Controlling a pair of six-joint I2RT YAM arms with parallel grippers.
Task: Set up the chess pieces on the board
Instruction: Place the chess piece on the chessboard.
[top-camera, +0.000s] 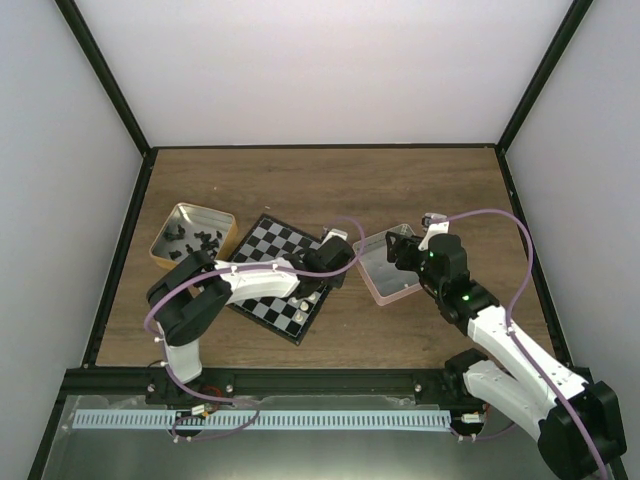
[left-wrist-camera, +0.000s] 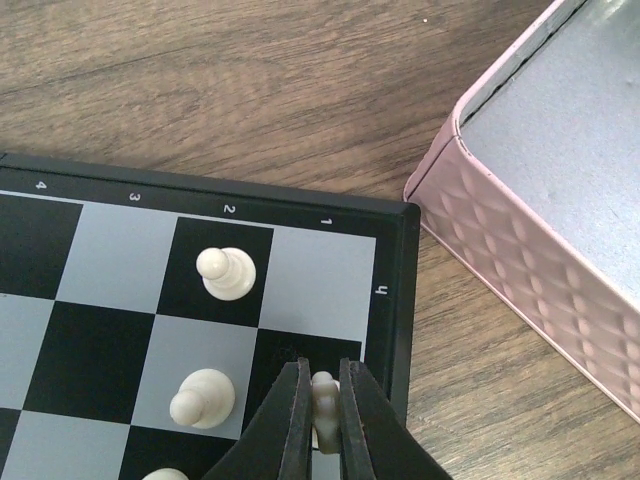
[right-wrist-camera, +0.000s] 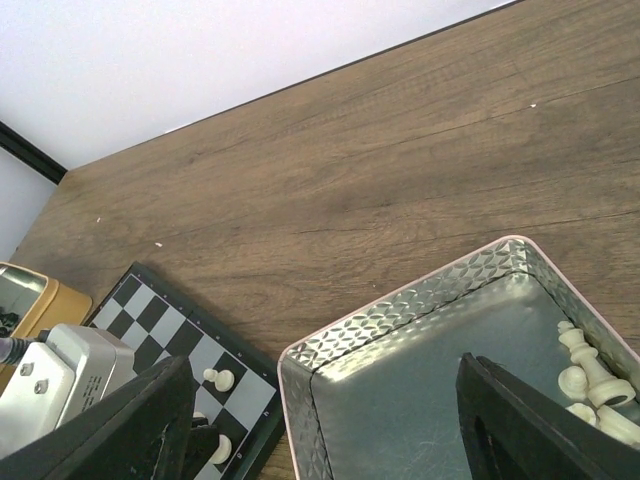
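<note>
Wood-grain surface (top-camera: 320, 185), walled at its left, right and far edges, carrying three things in a row across its middle. A gold tin (top-camera: 205, 209) sits near the left edge. The board (top-camera: 268, 240) lies askew at centre, one corner toward the near edge. A pink tray (top-camera: 366, 272) stands right of centre, just beside the board's right corner, their corners touching.

1. Premises: robot test cell, laboratory type.
2. Enclosure: plain white panels (top-camera: 330, 70) on three sides, held by black frame posts (top-camera: 106, 78).
3. Work surface: one wood-grain bench (top-camera: 330, 185).
4. Equipment: left arm (top-camera: 250, 283) and right arm (top-camera: 495, 325) bolted to a black rail (top-camera: 330, 381) at the near edge; purple cables (top-camera: 485, 212) loose; slotted cable duct (top-camera: 300, 420) below.
</note>
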